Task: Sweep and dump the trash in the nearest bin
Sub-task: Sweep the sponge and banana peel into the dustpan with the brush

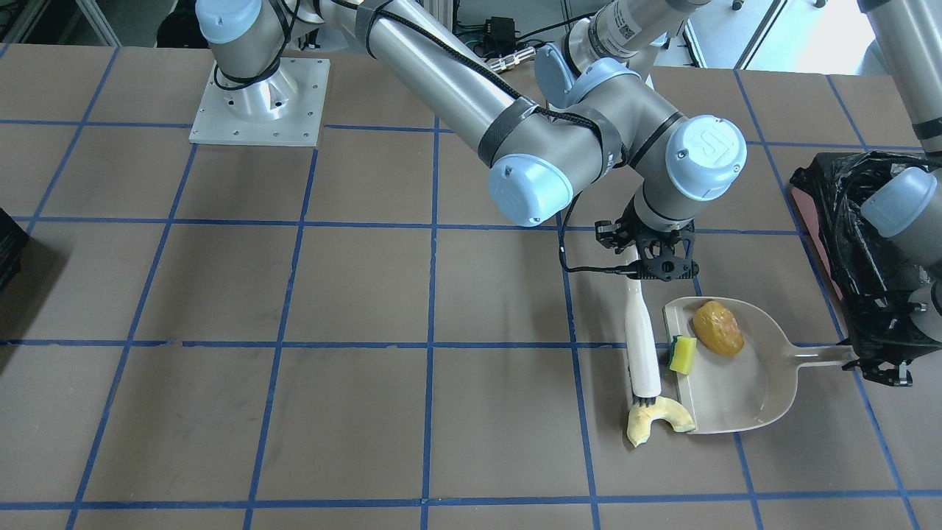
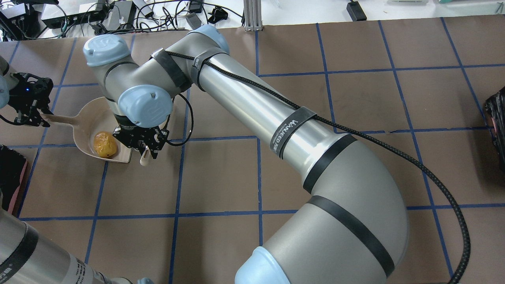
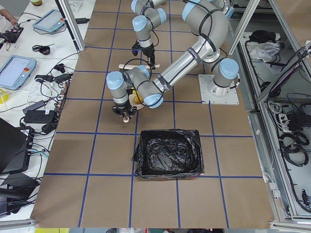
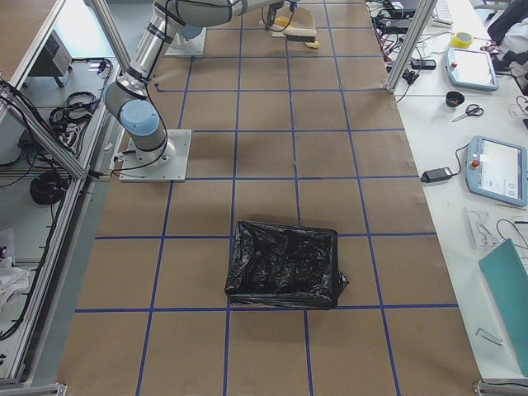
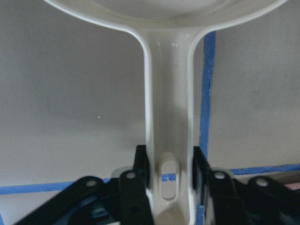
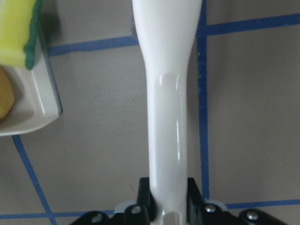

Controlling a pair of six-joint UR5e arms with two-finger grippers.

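My left gripper [image 5: 168, 173] is shut on the handle of the white dustpan [image 1: 743, 383], which is tilted with its handle off the table. My right gripper [image 1: 649, 262] is shut on a white brush [image 1: 640, 338] beside the pan's open edge. In the pan lie the brown-orange bread lump [image 1: 717, 327] and the yellow-and-green sponge [image 1: 683, 355]. The pale yellow crescent [image 1: 657, 421] lies on the table at the pan's lip, under the brush bristles. The pink bin [image 1: 846, 228] with its black bag stands just behind the left gripper [image 1: 879, 364].
A second black-bagged bin [image 4: 285, 264] stands far off toward the table's other end. The right arm [image 2: 276, 130] stretches across the table's middle. Blue tape lines grid the brown tabletop [image 1: 353, 294]. A dark box edge [image 1: 9, 243] shows at the far side.
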